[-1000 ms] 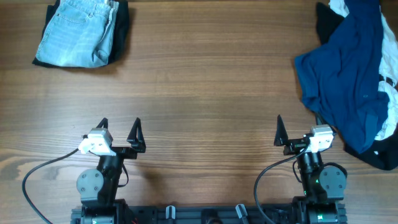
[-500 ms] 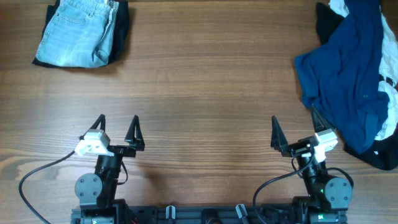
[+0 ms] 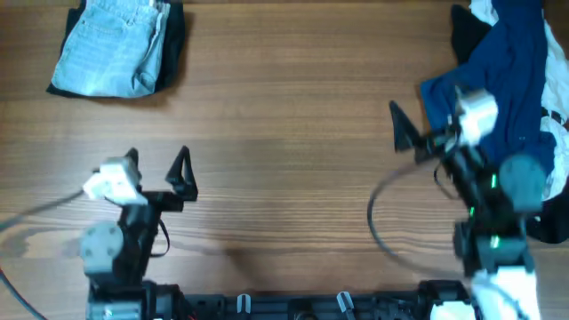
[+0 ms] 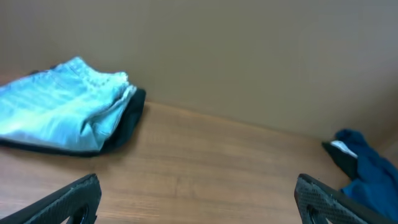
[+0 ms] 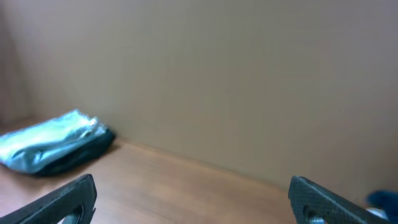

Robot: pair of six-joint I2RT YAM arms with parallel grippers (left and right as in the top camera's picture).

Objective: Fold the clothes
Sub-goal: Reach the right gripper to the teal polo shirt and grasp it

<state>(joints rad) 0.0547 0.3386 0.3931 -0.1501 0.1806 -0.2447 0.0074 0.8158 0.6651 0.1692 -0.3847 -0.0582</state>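
The clothes, a crumpled deep-blue shirt (image 3: 508,62), lie in a heap at the table's far right edge; the left wrist view catches their edge (image 4: 368,169), and a sliver shows in the right wrist view (image 5: 383,198). My right gripper (image 3: 425,114) is lifted and blurred, right at the shirt's left edge. It is open, with nothing between its fingers (image 5: 193,186). My left gripper (image 3: 157,158) hangs over bare wood at the front left, also open and empty (image 4: 198,186).
Folded pale denim jeans (image 3: 111,49) on a dark garment sit at the far left corner, also in the left wrist view (image 4: 56,118) and the right wrist view (image 5: 43,146). White (image 3: 556,142) and black (image 3: 466,36) garments lie under the shirt. A wall stands behind the table.
My right arm has risen and swung forward toward the blue shirt's left edge. My left arm has shifted slightly left and forward. Both grippers stay open.
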